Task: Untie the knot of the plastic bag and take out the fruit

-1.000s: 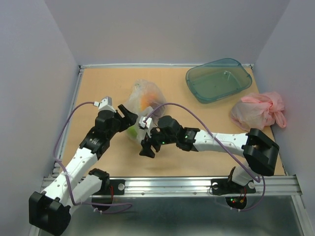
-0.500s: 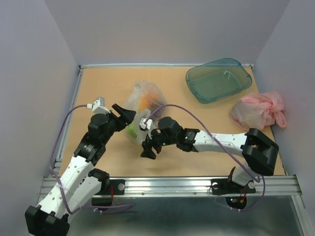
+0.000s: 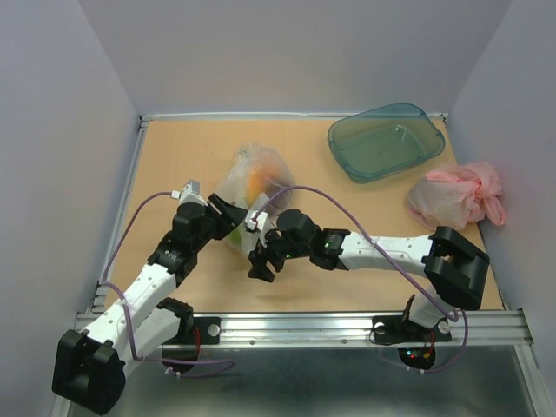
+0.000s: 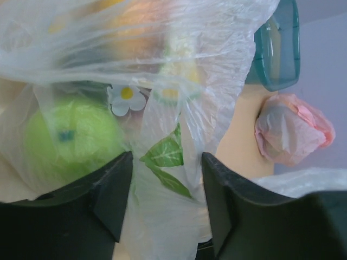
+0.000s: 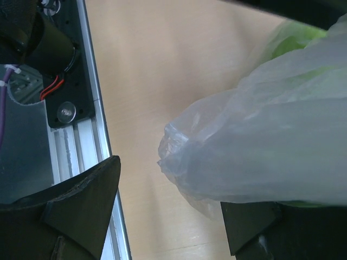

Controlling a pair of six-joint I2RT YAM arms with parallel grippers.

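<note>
The transparent plastic bag [image 3: 250,178] with green leaf print lies mid-table, fruit inside. An orange fruit [image 3: 259,179] and a green round one [image 3: 234,232] show through it. In the left wrist view the bag [image 4: 179,97] fills the frame, with the green fruit [image 4: 68,138] and an orange one [image 4: 130,32] behind the film. My left gripper [image 3: 228,214] is open at the bag's left side, with a fold of film between its jaws [image 4: 165,200]. My right gripper [image 3: 261,254] is open at the bag's near end, the bag's edge [image 5: 217,162] over one finger.
A teal tray [image 3: 387,141] stands at the back right and also shows in the left wrist view [image 4: 276,49]. A pink plastic bag [image 3: 456,193] lies at the right edge. The metal rail [image 5: 70,146] runs along the near table edge.
My left arm has shifted and its gripper has pushed slightly right, closer into the bag. The right gripper has edged a little down. The bag has stayed in place.
</note>
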